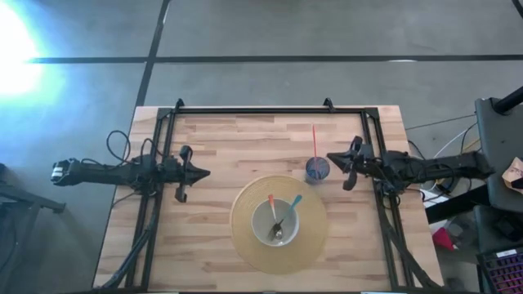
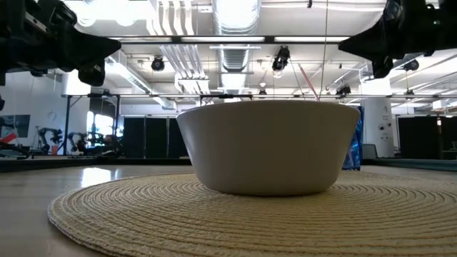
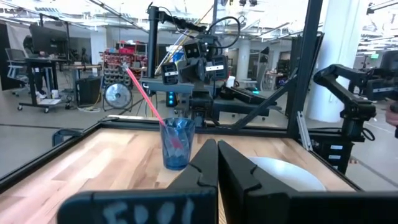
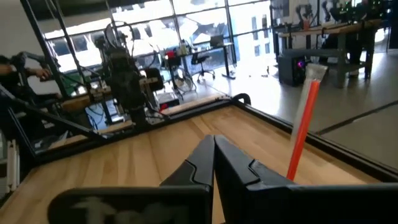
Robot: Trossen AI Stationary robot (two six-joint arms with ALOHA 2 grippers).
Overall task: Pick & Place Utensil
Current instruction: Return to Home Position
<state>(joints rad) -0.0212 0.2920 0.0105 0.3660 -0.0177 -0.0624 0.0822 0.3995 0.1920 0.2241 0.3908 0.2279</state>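
A: What is taking the most place here?

B: The wooden table (image 1: pixel 212 139). Two dark arms are reaching over it from its sides, both raised above the boards. The left arm (image 1: pixel 114 171) is stretching level from the left edge toward the middle. The right arm (image 1: pixel 425 167) is doing the same from the right edge, so they are pointing at each other.

A: And how are the jaws standing?

B: The left gripper (image 1: pixel 203 173) is hanging over the left part of the table. Its jaws are pressed together and gripping nothing; its wrist camera is showing the two fingers touching. The right gripper (image 1: pixel 332 156) is also carrying nothing, with its jaws pressed together. Its tip is hovering just beside the blue cup (image 1: pixel 317 170), on the cup's right.

A: Where are the task's things lying?

B: The round woven placemat (image 1: pixel 245 237) is lying near the near edge, a little right of the middle. The white bowl (image 1: pixel 263 233) is sitting at its centre. The cup is standing on the bare wood just beyond the placemat, far and right of the bowl. The orange spoon (image 1: pixel 272 204) is resting inside the bowl, with its handle leaning on the far rim. A teal spoon (image 1: pixel 295 202) is leaning next to it on the right. The red straw (image 1: pixel 314 140) is standing in the cup and tilting toward the far side.
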